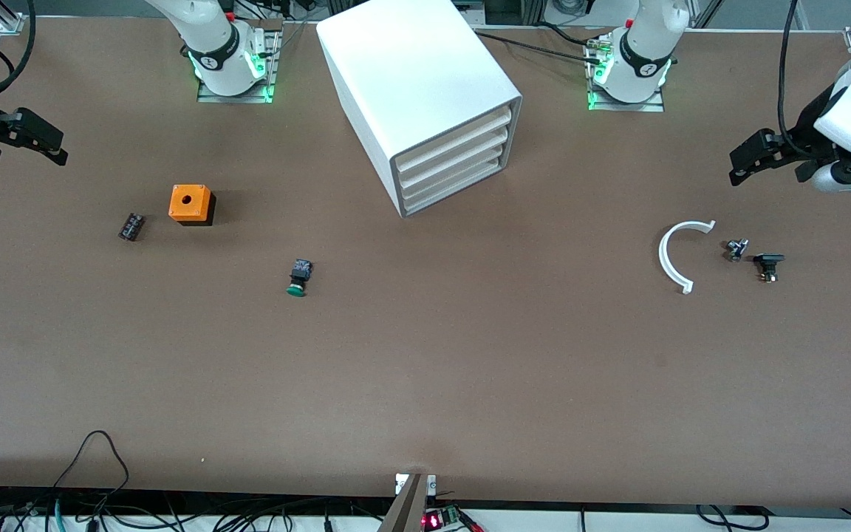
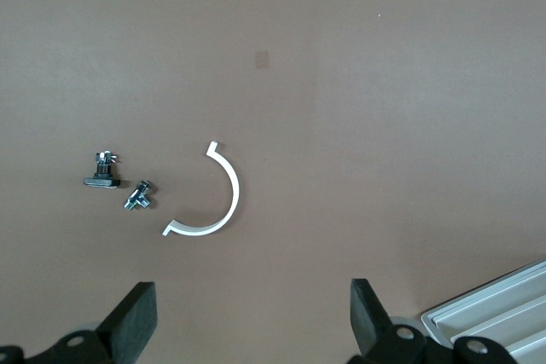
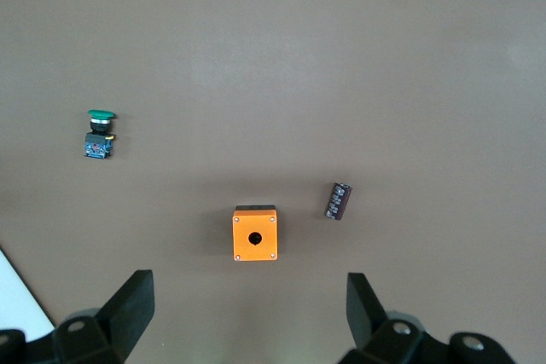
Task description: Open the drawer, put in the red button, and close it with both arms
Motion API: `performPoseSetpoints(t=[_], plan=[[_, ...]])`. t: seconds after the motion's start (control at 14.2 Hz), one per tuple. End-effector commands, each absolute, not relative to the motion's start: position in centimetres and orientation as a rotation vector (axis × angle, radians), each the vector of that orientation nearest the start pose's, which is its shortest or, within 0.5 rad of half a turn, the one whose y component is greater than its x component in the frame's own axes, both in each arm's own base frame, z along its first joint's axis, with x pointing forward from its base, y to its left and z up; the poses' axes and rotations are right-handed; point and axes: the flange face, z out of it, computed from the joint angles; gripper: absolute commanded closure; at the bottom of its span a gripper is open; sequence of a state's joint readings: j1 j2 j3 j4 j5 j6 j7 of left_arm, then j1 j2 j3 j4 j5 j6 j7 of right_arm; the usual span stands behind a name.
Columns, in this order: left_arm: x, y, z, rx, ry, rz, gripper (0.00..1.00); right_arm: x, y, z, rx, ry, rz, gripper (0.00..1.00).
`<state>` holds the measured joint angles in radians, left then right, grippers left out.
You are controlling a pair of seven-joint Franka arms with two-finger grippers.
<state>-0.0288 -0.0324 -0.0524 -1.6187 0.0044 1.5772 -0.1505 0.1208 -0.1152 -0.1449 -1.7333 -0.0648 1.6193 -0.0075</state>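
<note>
The white cabinet (image 1: 425, 96) stands at the middle of the table near the arms' bases. Its four drawers (image 1: 455, 166) are all shut; a corner of them shows in the left wrist view (image 2: 503, 313). No red button shows in any view. My left gripper (image 1: 769, 176) is open and empty, up over the left arm's end of the table (image 2: 253, 313). My right gripper (image 1: 26, 157) is open and empty, up over the right arm's end (image 3: 247, 304).
A green-capped button (image 1: 298, 279) (image 3: 101, 132), an orange cube with a hole (image 1: 190, 204) (image 3: 255, 233) and a small black part (image 1: 131, 226) (image 3: 339, 201) lie toward the right arm's end. A white arc (image 1: 673, 255) (image 2: 223, 202), a small metal part (image 1: 736, 249) and a black-capped part (image 1: 768, 264) lie toward the left arm's end.
</note>
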Motion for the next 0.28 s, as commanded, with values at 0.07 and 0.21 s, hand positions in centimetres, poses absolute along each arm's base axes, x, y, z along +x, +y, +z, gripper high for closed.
performPoseSetpoints(t=[0.07,0.21], plan=[[54.37,-4.5,62.52,-3.125,-0.079,0.026,0.0,51.82,-2.25,61.92,-3.174,0.019,-0.017,0.0],[54.37,-4.53,62.59,-3.128,-0.079,0.025,0.0,51.82,-2.17,61.92,-3.174,0.017,-0.017,0.0]])
